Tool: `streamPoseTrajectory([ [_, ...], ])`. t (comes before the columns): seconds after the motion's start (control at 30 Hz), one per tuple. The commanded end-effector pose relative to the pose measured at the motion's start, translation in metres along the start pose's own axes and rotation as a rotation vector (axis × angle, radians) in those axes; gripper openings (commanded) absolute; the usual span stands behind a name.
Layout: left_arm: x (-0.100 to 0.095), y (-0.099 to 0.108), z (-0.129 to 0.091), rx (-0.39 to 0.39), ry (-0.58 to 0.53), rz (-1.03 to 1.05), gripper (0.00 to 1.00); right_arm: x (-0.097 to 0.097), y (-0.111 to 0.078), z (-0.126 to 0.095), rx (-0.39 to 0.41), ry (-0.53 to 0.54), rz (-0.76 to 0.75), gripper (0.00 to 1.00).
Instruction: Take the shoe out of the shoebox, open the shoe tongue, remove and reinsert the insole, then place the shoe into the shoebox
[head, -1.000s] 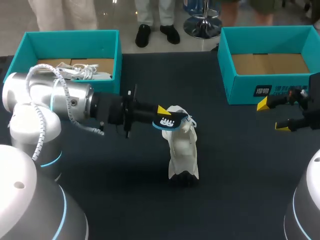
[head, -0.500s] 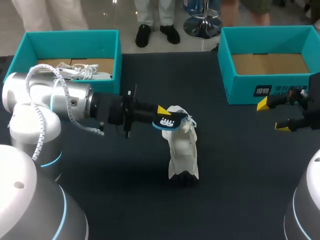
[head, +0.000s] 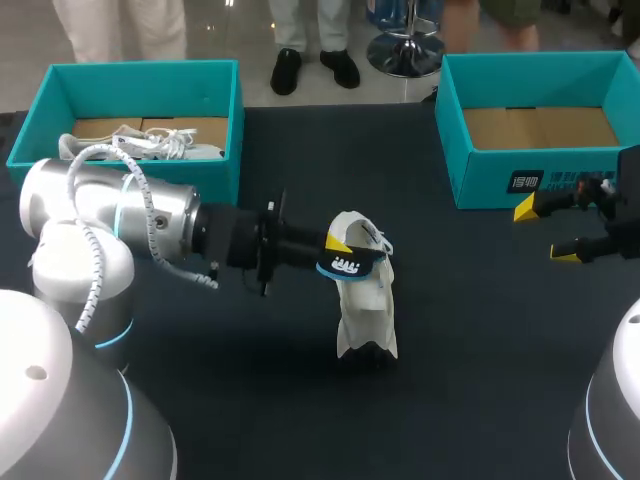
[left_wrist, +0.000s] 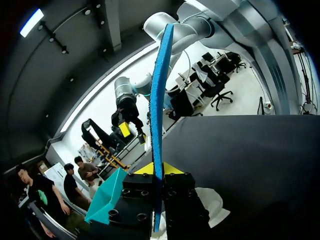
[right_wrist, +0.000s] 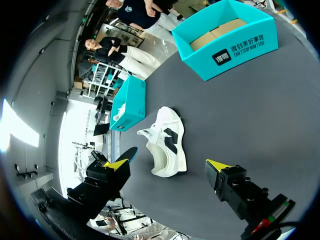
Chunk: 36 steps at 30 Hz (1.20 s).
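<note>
Left shoebox (head: 140, 68): teal, at the table's far left; white laces (head: 140, 145) and what looks like another shoe inside.
Left gripper (head: 340, 255): out over mid-table, fingers clamped flat on one end of the insole.
Insole (head: 352, 266): blue underneath, dark on top with white print; out of the shoe, held in the air just above its opening end.
Insole handling: likely thin, light, bendy foam; best kept pinched at the end with the free tip fed in first, otherwise apt to buckle.
Shoe (head: 365, 300): white, on the table between the two boxes and outside both; soft upper, probably light enough to slide when pushed, so worth steadying at the heel collar.
Right shoebox (head: 500, 180): teal, far right; only a brown cardboard floor showing.
Right gripper (head: 545, 230): just in front of that box, fingers wide apart, holding nothing.
</note>
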<state>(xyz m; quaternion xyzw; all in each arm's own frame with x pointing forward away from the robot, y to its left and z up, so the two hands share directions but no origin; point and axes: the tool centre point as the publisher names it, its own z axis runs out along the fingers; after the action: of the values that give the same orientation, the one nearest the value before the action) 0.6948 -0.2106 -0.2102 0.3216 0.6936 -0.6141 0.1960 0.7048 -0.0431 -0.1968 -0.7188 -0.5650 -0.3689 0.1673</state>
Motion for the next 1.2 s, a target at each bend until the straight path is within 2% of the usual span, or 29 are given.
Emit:
streamPoseTrajectory([
  [0.03, 0.007, 0.001, 0.005, 0.0, 0.002, -0.017, 0.0, 0.0, -0.001, 0.0, -0.001, -0.003, 0.001, 1.0],
  [0.23, 0.025, 0.008, 0.011, 0.016, 0.02, -0.045, 0.0, 0.0, -0.001, 0.0, -0.001, -0.003, 0.001, 1.0],
  [0.4, 0.033, 0.016, 0.016, -0.002, 0.012, -0.057, 0.0, 0.0, -0.001, 0.0, -0.001, -0.003, 0.001, 1.0],
  [0.57, 0.035, 0.027, 0.011, -0.024, 0.019, -0.062, 0.0, 0.0, -0.001, 0.0, -0.001, -0.003, 0.001, 1.0],
  [0.77, 0.039, 0.028, 0.006, -0.026, 0.029, -0.071, 0.0, 0.0, -0.001, 0.0, -0.001, -0.003, 0.001, 1.0],
  [1.2, 0.05, 0.046, 0.011, -0.032, 0.033, -0.096, 0.0, 0.0, -0.001, 0.0, -0.001, -0.003, 0.001, 1.0],
])
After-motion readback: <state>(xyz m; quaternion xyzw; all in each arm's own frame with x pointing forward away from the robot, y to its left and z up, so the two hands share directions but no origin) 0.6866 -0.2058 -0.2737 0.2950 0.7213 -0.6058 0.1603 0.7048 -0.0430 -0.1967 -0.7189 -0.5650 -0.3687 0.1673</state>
